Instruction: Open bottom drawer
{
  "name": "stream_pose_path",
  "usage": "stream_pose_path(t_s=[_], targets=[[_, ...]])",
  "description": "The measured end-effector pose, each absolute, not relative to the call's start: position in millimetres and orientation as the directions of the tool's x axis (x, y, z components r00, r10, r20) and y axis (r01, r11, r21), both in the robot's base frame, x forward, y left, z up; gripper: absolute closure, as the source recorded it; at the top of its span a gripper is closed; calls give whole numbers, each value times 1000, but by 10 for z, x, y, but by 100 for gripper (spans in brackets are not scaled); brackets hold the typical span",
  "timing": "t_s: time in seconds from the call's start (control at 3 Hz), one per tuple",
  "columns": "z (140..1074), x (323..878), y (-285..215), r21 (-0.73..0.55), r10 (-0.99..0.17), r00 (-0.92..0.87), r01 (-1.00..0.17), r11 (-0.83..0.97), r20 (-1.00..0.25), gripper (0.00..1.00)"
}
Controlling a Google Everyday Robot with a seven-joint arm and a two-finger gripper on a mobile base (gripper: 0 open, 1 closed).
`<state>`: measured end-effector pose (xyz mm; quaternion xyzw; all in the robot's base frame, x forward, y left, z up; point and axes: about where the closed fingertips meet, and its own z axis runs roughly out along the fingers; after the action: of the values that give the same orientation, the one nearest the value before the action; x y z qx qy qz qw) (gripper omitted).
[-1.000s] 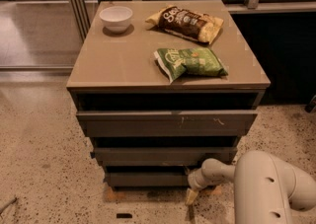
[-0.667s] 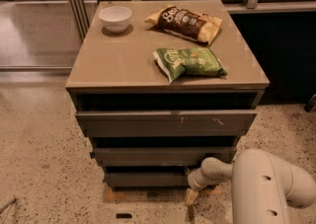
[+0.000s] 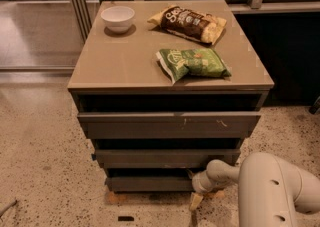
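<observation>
The bottom drawer [image 3: 147, 183] is a plain dark grey handleless slab, lowest of the cabinet's three fronts, with a dark gap above it. My gripper [image 3: 195, 202] hangs at the end of my white arm [image 3: 270, 191], at the right part of the drawer's front, low near the floor. One pale finger [image 3: 195, 201] points down by the drawer's lower edge. Above are the middle drawer front [image 3: 165, 157] and the widest top front [image 3: 170, 124] with pale scratch marks.
On the cabinet top [image 3: 125, 61] lie a white bowl [image 3: 118, 18], a brown chip bag [image 3: 189, 22] and a green chip bag [image 3: 192, 63]. Speckled floor [image 3: 45, 171] surrounds the cabinet. A glass partition stands at the left, a dark wall at the right.
</observation>
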<state>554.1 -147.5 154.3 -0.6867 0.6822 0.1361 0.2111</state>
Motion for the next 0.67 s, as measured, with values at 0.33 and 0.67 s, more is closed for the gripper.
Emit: stream_pose_path(t_s=[0.33, 0.67], targets=[[1593, 5321, -1500, -36, -857, 9, -999, 12, -515, 0], [1802, 4907, -1598, 88, -816, -42, -996, -11, -576, 0]])
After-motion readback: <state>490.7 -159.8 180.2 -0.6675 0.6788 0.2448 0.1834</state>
